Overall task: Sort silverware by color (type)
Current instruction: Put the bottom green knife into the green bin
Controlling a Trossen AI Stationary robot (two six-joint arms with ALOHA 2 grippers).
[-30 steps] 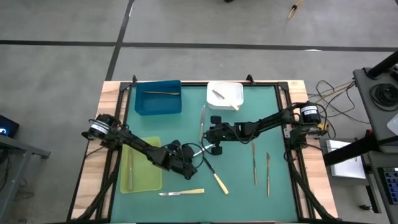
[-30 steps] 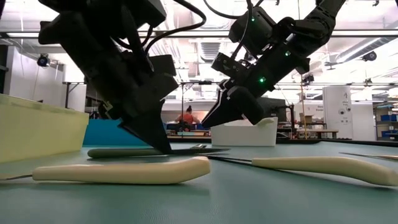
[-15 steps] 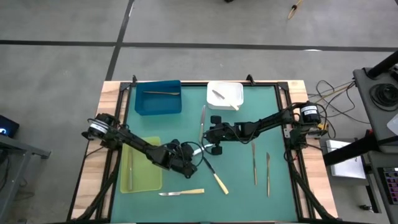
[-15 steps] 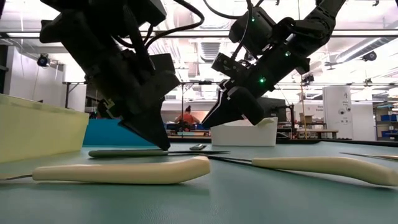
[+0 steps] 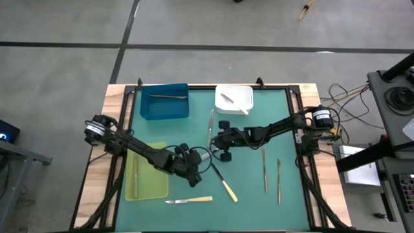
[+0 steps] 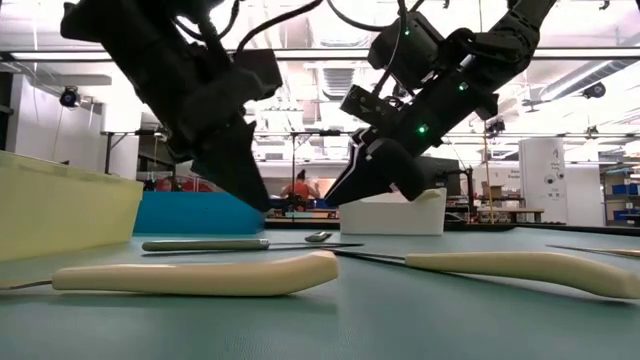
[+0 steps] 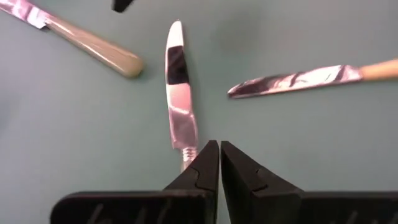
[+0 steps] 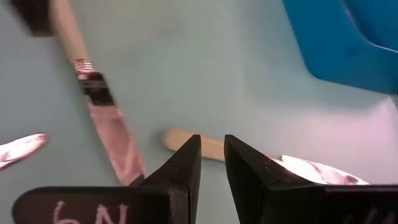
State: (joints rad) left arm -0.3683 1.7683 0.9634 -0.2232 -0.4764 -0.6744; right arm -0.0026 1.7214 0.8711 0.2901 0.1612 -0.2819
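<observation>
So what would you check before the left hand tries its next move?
1. Left hand holding something: not ok, it is shut on nothing.
2. Grey knife ready to pick: ok, it lies flat on the mat just past the fingertips.
3. Left hand off the mat: ok, in the low view it hangs above the knife.
4. Nearest cream-handled knife apart from the grey knife: ok, not touching.
5. Right hand out of the way: cannot tell; it hovers close by, slightly open and empty.
</observation>
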